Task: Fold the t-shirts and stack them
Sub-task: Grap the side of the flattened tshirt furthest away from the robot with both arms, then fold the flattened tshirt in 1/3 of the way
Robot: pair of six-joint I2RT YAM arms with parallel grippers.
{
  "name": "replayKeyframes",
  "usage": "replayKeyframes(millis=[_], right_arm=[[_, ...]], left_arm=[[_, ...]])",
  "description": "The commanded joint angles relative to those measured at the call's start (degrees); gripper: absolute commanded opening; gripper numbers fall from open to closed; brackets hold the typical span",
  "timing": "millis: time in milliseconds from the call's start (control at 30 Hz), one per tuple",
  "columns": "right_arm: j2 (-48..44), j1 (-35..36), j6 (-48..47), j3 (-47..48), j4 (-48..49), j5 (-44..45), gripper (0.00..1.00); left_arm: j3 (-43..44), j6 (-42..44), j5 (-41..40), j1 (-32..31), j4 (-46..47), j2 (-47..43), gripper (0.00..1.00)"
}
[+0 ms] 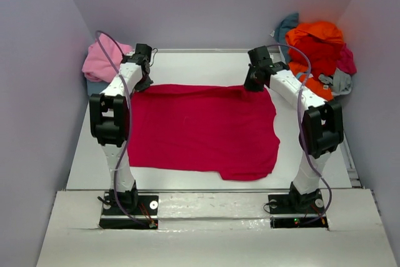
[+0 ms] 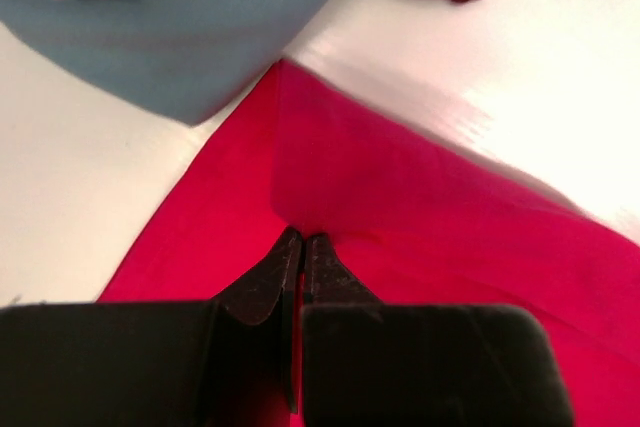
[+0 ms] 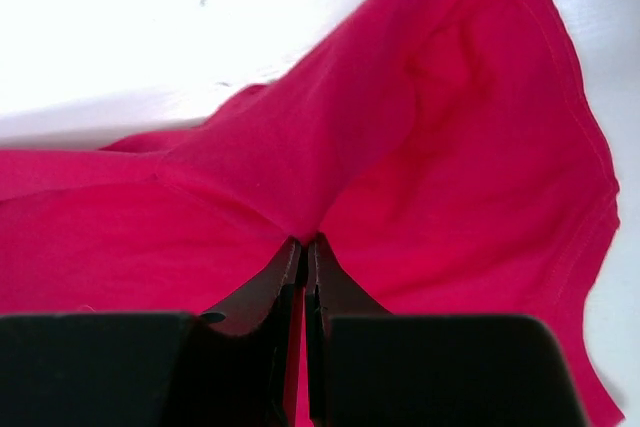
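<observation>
White table (image 1: 200, 67), left claw (image 2: 303, 239), right claw (image 3: 304, 242) pinching magenta-red t-shirt (image 1: 200, 129)

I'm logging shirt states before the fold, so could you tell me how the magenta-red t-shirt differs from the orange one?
The magenta-red t-shirt lies spread flat across the middle of the table; the orange t-shirt sits bunched up at the far right corner. The magenta-red t-shirt is pinched along its far edge by the left gripper and the right gripper; the orange t-shirt is untouched. Both are plain-coloured cloth.
</observation>
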Motion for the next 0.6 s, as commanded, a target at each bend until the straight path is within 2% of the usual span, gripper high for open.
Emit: replayKeyframes(millis=[0, 567], right_arm=[[-5.17, -0.15, -1.13, -1.85, -1.44, -0.59, 0.07], [-15.45, -0.15, -1.40, -4.66, -6.10, 0.20, 0.07]], left_arm=[[-3.15, -0.13, -0.21, 0.35, -0.86, -5.78, 0.06], [-9.91, -0.92, 3.22, 0.35, 0.46, -14.66, 0.06]])
